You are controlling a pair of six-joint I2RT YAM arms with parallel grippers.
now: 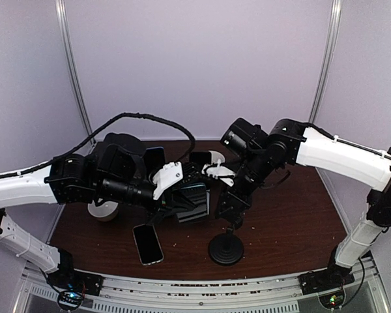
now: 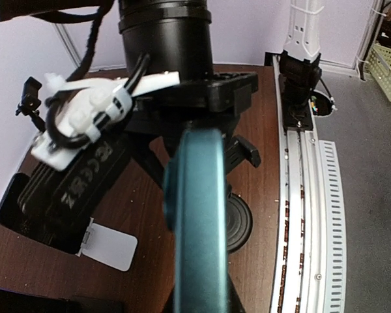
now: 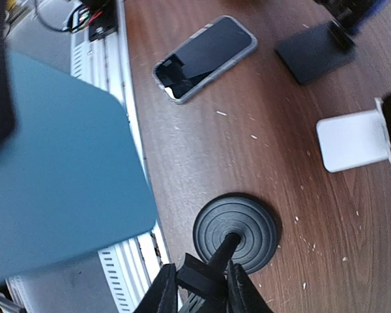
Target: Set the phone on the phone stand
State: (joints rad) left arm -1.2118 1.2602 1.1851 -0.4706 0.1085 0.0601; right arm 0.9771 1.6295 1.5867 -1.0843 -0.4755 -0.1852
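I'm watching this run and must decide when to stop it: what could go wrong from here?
The right gripper clamps the phone stand at its head, so the teal phone in the left gripper may strike that gripper on approach. The stand is a thin stem on a small round base; a sideways push might tip it.

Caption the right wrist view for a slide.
Right gripper clamps the phone stand; teal phone held beside it, second phone flat on the table.

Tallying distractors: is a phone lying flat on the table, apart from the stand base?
Yes, a clear-cased phone lies flat on the table, clear of the round stand base.
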